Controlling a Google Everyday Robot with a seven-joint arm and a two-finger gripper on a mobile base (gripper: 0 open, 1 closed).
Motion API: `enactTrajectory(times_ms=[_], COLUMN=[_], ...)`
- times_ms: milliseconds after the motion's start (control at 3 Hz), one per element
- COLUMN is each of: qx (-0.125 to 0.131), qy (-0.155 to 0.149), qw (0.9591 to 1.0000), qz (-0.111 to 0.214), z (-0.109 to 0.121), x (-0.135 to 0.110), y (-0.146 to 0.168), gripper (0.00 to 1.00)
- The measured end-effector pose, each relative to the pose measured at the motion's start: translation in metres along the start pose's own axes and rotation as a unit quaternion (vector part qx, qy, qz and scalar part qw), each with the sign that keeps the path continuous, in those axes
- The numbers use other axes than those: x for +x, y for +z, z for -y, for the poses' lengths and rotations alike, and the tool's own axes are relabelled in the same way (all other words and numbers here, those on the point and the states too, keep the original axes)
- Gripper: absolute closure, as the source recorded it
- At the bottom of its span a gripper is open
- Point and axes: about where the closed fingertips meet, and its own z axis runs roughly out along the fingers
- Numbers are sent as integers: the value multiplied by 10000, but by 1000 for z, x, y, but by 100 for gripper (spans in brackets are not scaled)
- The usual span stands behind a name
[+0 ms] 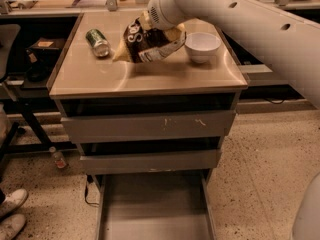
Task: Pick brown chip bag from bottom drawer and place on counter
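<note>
The brown chip bag (150,44) hangs tilted just over the middle of the counter (150,79), its tan lower corner close to the surface. My gripper (146,26) comes in from the upper right on the white arm and is opening at the bag's top edge, which mostly covers it. The bottom drawer (155,209) stands pulled out below the cabinet, its flat grey floor bare.
A green can (97,42) lies on its side on the counter left of the bag. A white bowl (202,46) stands right of the bag. Two upper drawers (150,126) are slightly open. A plastic bottle (58,158) and shoes (12,211) are on the floor at left.
</note>
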Motion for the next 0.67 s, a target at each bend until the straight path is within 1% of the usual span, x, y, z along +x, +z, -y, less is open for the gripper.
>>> enactTrajectory(times_ms=[333, 667], qx=[0, -1], qy=[0, 0], qw=[10000, 10000], qz=[0, 0], z=[0, 0], x=[0, 0], y=[0, 0], gripper=[9, 0])
